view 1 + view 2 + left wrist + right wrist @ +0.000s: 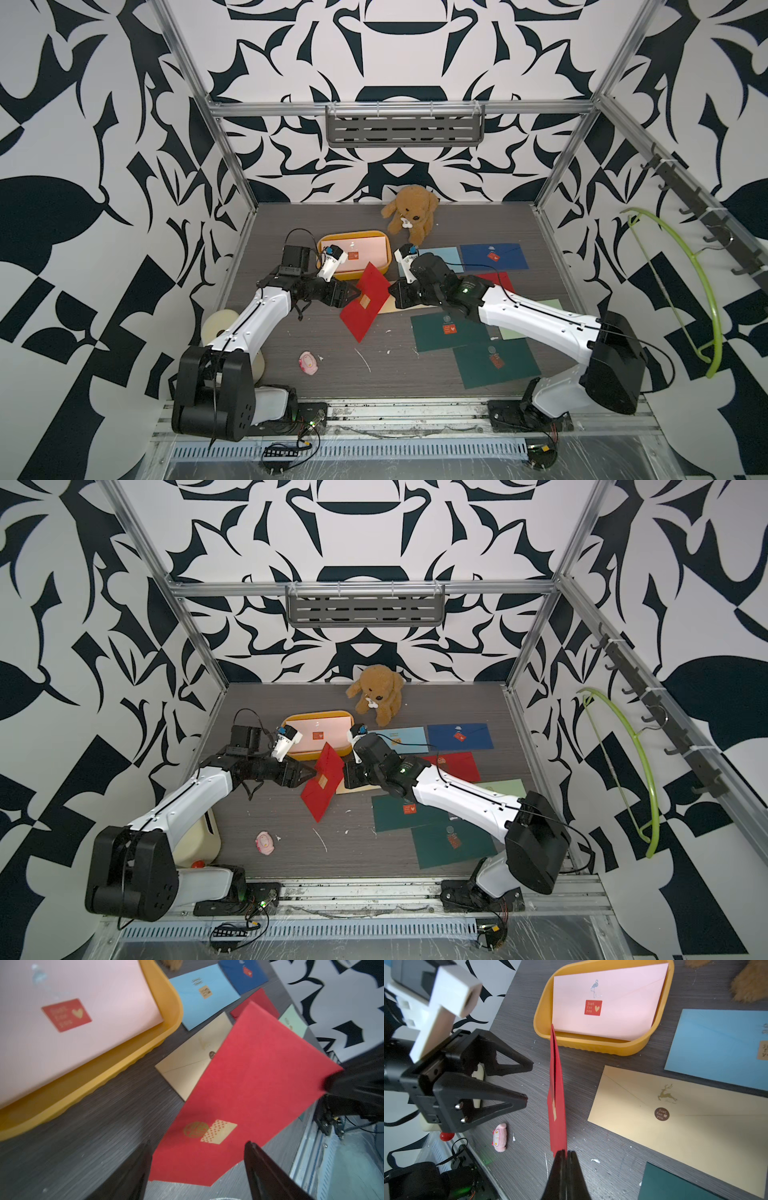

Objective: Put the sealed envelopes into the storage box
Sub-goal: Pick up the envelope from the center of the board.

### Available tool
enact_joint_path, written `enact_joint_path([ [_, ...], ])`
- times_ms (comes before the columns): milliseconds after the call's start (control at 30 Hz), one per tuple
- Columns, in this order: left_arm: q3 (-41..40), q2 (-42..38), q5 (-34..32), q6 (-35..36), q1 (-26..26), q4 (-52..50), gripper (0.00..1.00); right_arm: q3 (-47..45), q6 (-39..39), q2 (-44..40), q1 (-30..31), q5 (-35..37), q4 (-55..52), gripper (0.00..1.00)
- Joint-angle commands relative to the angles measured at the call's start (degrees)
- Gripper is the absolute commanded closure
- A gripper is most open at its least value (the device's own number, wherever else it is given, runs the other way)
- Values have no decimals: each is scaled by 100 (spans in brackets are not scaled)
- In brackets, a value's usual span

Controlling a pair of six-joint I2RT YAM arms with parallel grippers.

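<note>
My right gripper (566, 1152) is shut on one end of a red envelope (365, 303), which it holds up on its edge above the table just in front of the yellow storage box (353, 233). A pink envelope (610, 1001) lies inside the box. My left gripper (529, 1081) is open, with its fingertips a short way from the red envelope's free end (249, 1084). Other envelopes lie flat on the right: a tan one (675, 1115), light blue (442, 255), navy (494, 255), another red (494, 280) and two dark green (449, 332).
A brown plush dog (411, 216) sits at the back behind the box. A small pink toy (308, 363) lies near the front left. A cream box (218, 328) stands partly hidden under my left arm. A green hanger (681, 291) hangs on the right wall.
</note>
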Motion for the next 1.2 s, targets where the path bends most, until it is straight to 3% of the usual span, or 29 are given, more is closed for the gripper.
enact_joint_path([
  [0, -48, -22, 951, 338, 25, 495, 24, 301, -448, -160, -104, -654, -190, 100],
  [300, 37, 247, 888, 587, 16, 398, 22, 633, -852, -136, -319, -1248, -549, 100],
  [700, -11, 463, 1485, 548, -61, 413, 19, 811, -1003, -48, -707, -1868, -245, 100],
  [933, 31, 351, 1891, 502, -107, 168, 31, 988, -1070, 188, -1035, -1908, -182, 100],
  [1167, -11, 77, 1920, 459, -104, 46, 51, 1119, -1084, 439, -1242, -2009, -57, 100],
])
